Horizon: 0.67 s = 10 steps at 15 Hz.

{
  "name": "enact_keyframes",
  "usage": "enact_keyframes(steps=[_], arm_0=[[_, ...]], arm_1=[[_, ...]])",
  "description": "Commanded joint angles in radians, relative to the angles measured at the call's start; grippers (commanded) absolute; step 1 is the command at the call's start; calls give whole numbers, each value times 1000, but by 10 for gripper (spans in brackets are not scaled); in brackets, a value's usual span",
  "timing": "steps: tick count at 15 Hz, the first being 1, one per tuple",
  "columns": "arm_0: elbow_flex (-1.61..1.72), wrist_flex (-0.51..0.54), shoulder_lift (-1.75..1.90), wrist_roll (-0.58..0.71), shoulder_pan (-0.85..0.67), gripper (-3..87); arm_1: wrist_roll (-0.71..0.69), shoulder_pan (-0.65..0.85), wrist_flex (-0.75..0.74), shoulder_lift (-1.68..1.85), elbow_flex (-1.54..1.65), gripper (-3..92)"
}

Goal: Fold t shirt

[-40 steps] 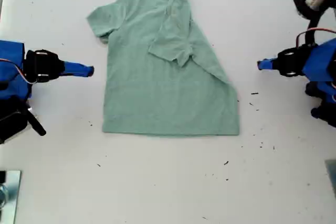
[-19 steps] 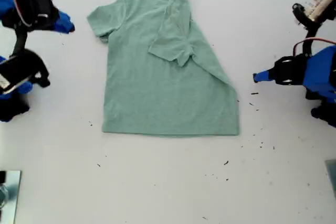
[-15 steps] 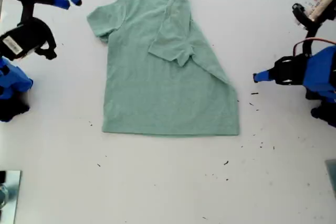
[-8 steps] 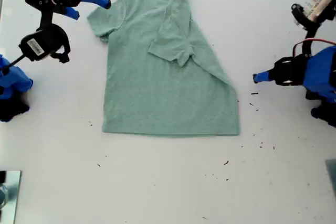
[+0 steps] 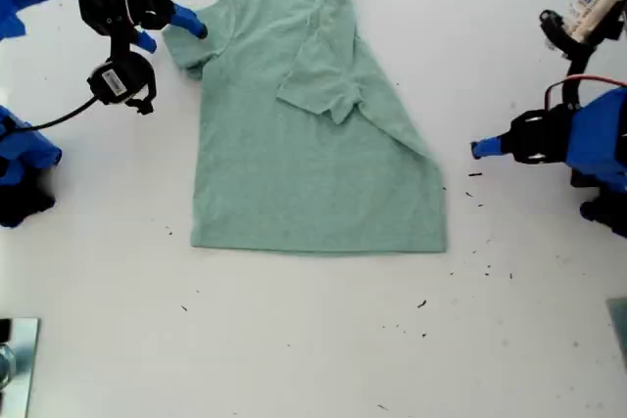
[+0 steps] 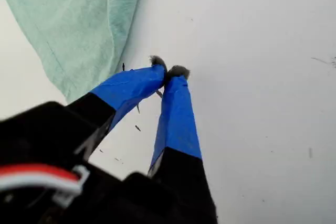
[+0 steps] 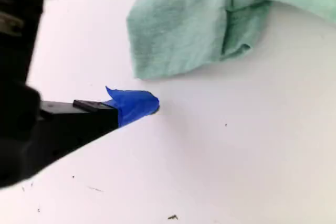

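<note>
Exterior view, left to right.

Upper left of the frame: my second gripper [image 5: 174, 32] is at the outer edge of the t shirt's spread sleeve. Jaws are apart. In the second wrist view the second gripper [image 7: 157, 43] has one blue tip over the sleeve cloth and the other over bare white table [image 5: 294, 340] just beside the sleeve hem. Nothing is pinched. Can't tell whether either tip touches the cloth.

Centre, upper half of the frame: the t shirt [image 5: 294, 173] lies flat on the table, neck toward the top edge and hem toward the bottom. The sleeve on the exterior view's left is spread out. The side on the exterior view's right is folded diagonally inward, with its sleeve lying on the chest. That leaves a slanted edge running down to the lower right corner of the hem. Cloth is mildly wrinkled.

Lower centre and right: small dark specks [image 5: 421, 303] are scattered on the table.

Right, mid-height: my first gripper [image 5: 477, 148] points at the shirt's slanted edge, near it but clear of it. In the first wrist view its jaws are together, tips [image 6: 169, 71] touching and gripping nothing. A shirt corner [image 6: 79, 19] sits just beyond them, apart from the tips.
</note>
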Motion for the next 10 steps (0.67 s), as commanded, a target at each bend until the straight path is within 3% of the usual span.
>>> enact_keyframes(steps=[1, 3, 4, 10], arm_0=[[-21, -55, -98, 28, -8, 211], [-55, -64, -186, 44, 12, 32], [-64, -60, -187, 43, 31, -2], [-193, 75, 232, 25, 132, -3]], arm_1=[[11, -11, -18, 14, 69, 27], [11, -12, -18, 14, 69, 27], [12, -12, -18, 14, 69, 27], [14, -8, -18, 14, 69, 27]])
